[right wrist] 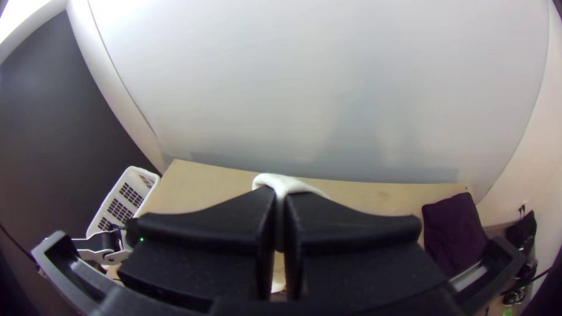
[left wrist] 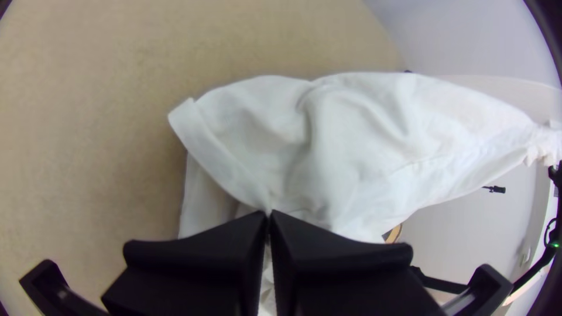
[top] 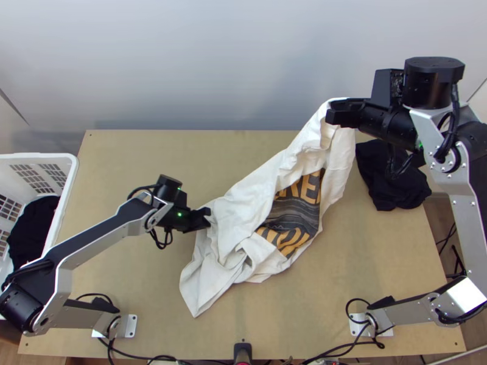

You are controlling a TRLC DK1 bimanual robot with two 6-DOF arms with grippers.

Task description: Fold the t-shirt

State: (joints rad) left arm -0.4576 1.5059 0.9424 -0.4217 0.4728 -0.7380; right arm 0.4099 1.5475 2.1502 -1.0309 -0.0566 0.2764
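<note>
Jaws left and right closed on the t-shirt (top: pixel 240 210) — print (top: pixel 294 218) part-hidden by folds, gripped parts hard to identify

All views (one steeply overhead) share the table (top: pixel 341 292).

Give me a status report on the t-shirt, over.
Left gripper: jaws shut on t-shirt, low. Right gripper: jaws shut on its raised end. T-shirt slung between them, rumpled. Dark cloth at table's right, possibly in the way.
</note>
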